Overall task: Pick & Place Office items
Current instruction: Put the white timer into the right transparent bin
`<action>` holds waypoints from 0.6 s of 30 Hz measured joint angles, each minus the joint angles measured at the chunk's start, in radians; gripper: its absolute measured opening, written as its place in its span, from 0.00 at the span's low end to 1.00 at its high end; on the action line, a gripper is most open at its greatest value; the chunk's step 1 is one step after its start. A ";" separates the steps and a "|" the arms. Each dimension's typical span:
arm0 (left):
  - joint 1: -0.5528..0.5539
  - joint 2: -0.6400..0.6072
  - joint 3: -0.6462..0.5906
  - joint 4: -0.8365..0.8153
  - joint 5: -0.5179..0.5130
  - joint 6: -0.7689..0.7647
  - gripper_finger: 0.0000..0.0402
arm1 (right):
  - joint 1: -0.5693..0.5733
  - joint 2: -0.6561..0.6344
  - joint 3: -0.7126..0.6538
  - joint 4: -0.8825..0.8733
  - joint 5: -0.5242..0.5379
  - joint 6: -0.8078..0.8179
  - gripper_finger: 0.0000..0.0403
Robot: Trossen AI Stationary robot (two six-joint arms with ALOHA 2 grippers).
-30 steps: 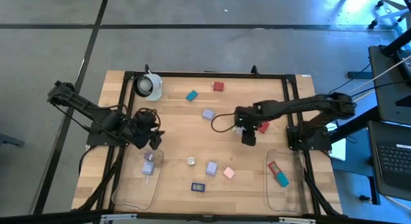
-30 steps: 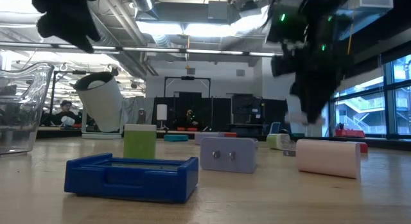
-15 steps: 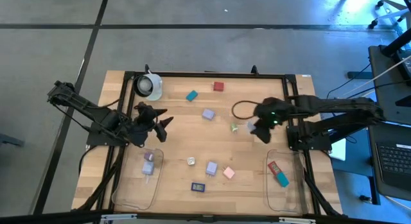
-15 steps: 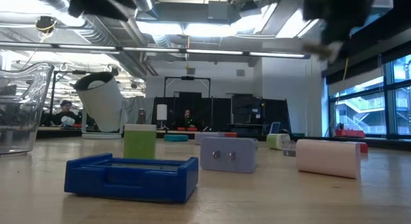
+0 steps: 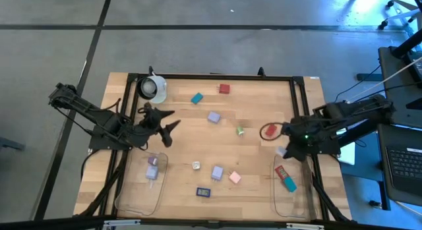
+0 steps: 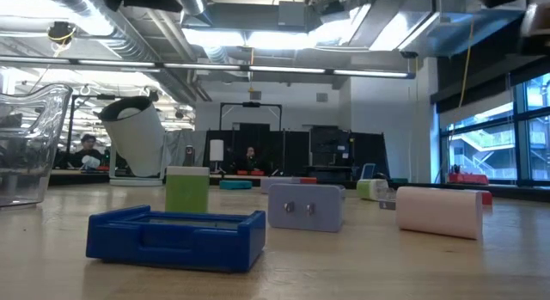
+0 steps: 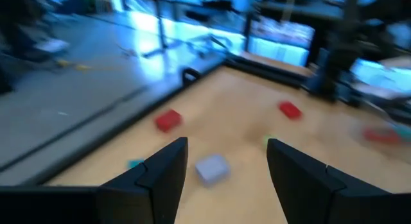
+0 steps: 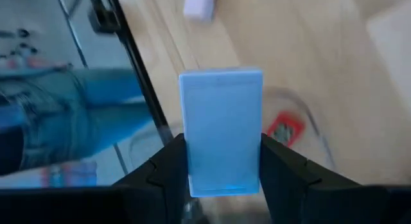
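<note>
My right gripper [image 5: 284,151] is shut on a pale lavender-blue block [image 8: 221,131], one of the office items, above the far end of the right clear tray [image 5: 300,197]. A red piece [image 5: 280,172] and a teal piece [image 5: 290,185] lie in that tray. My left gripper [image 5: 166,122] hangs open over the table's left side, with nothing between its fingers [image 7: 164,169]. Loose items lie flat on the wood: red [image 5: 224,89], teal [image 5: 196,98], lavender [image 5: 213,116], green [image 5: 240,130], red [image 5: 269,132], white [image 5: 196,165], lavender [image 5: 217,171], pink [image 5: 235,178] and dark blue [image 5: 203,192]. My right gripper pinches the block's two long sides [image 8: 190,161] between its two fingers [image 8: 282,166], which lie along it. The fingers slant down toward the table's near left. The block sticks out past the fingertips, broad face to the wrist camera, lifted clear of table and tray.
A white round object with a dark centre [image 5: 153,88] stands at the far left corner. The left clear tray [image 5: 135,197] holds a lavender piece [image 5: 152,165]. A black frame [image 5: 298,98] runs along the table's far and side edges.
My right gripper has risen from the middle of the table and swung toward the right edge and the right tray, rolling as it went, with the pale block carried clear. The green piece where it stood now shows. My left gripper has tipped up and turned in place.
</note>
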 joint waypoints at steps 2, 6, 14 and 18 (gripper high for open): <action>0.000 0.000 0.000 0.000 0.079 0.000 0.52 | 0.046 0.002 0.000 -0.029 0.001 0.037 0.39; 0.000 0.000 0.000 0.000 0.229 0.002 0.52 | 0.111 0.029 0.000 -0.058 0.002 0.089 0.39; 0.014 0.014 -0.002 0.181 0.142 0.028 0.52 | 0.211 0.140 0.000 -0.074 0.003 0.149 0.39; 0.035 0.015 -0.002 0.298 0.077 0.031 0.52 | 0.253 0.214 0.000 -0.074 0.005 0.148 0.39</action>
